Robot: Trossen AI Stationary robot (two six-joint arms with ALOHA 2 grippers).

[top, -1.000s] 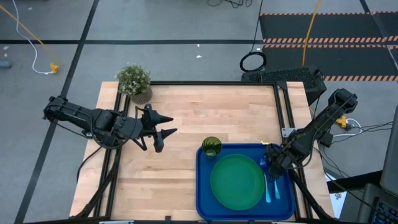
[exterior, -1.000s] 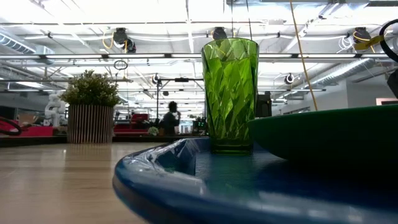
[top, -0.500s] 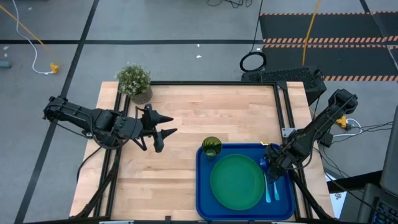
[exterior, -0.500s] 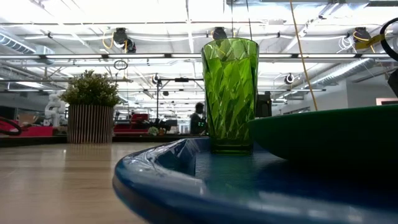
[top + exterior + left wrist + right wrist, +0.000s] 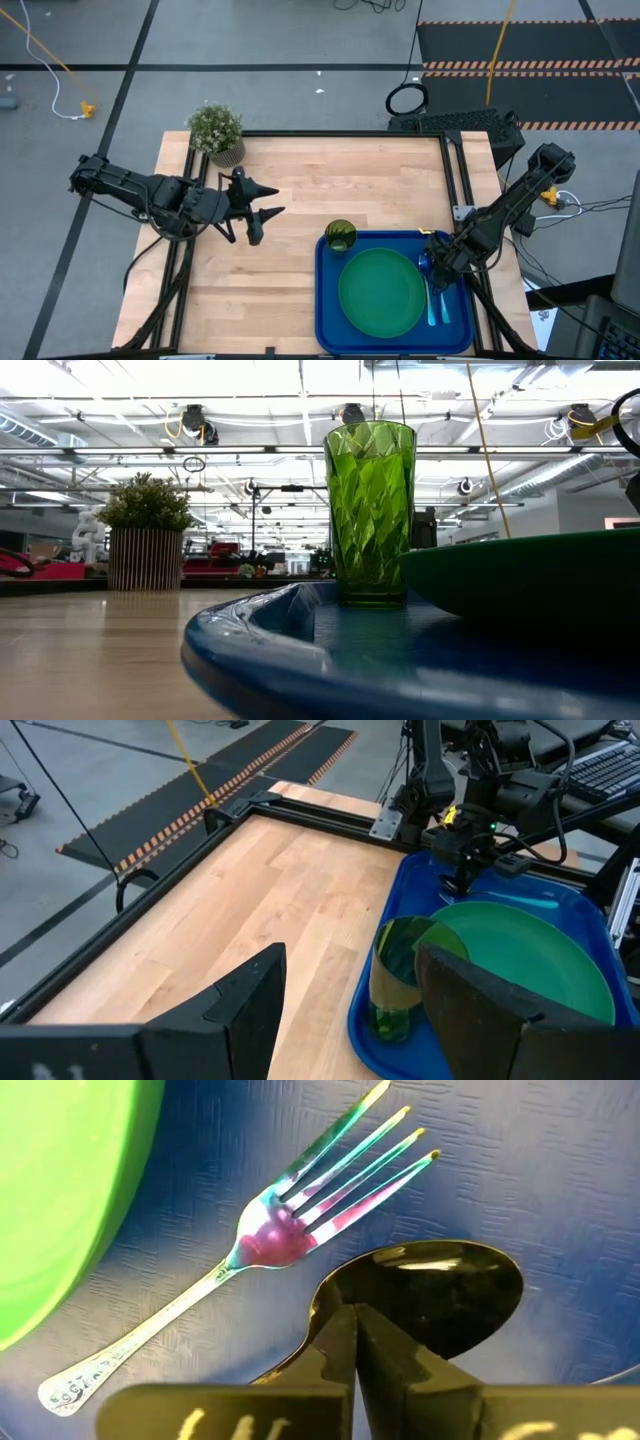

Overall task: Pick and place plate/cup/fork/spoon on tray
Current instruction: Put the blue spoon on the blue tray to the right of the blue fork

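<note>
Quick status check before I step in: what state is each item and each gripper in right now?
tray: flat on the table, loaded.
plate: lying flat in the tray.
cup: upright in the tray's corner, beside the plate.
fork: lying on the tray, free of any grip.
spoon: bowl over the tray, pinched in the right gripper.
right gripper: shut on the spoon.
left gripper: open, empty, over bare table.

A potted plant (image 5: 216, 131) stands at the wooden table's (image 5: 300, 200) far-left corner.

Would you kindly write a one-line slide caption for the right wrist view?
Right end effector closed over the spoon beside the fork on the blue tray, next to the green plate.
</note>
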